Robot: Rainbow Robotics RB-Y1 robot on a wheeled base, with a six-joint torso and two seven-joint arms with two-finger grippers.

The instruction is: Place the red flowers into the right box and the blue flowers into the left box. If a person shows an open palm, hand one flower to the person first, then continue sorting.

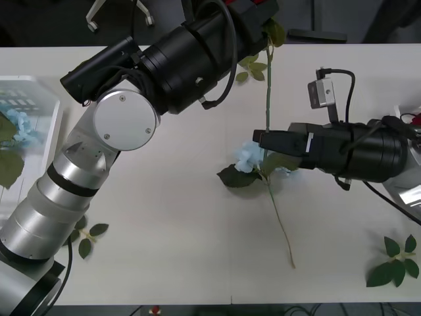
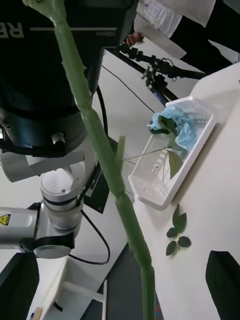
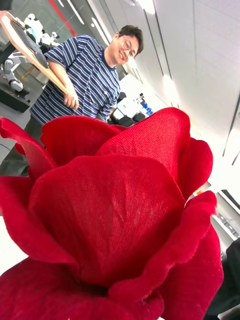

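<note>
At your far left sits the left box (image 1: 39,99), a white tray at the table's edge, with one blue flower (image 1: 16,125) already lying in it. Just in front of the left arm's base you have one loose leaf sprig (image 1: 89,237) on the table (image 1: 171,217).

The left arm crosses the middle, and its left gripper (image 1: 260,13) is raised at the far side, holding the red flower (image 3: 110,215); you cannot tell how wide its jaws stand. That flower's green stem (image 1: 268,79) hangs straight down to the right gripper (image 1: 258,138), whose black fingers stand wide open on either side of it.

Directly under that gripper lies a second blue flower (image 1: 248,158), its stem running toward the near edge. To the right you see another leaf sprig (image 1: 395,263), and the right box (image 1: 411,191) shows a bit of red at the edge.
</note>
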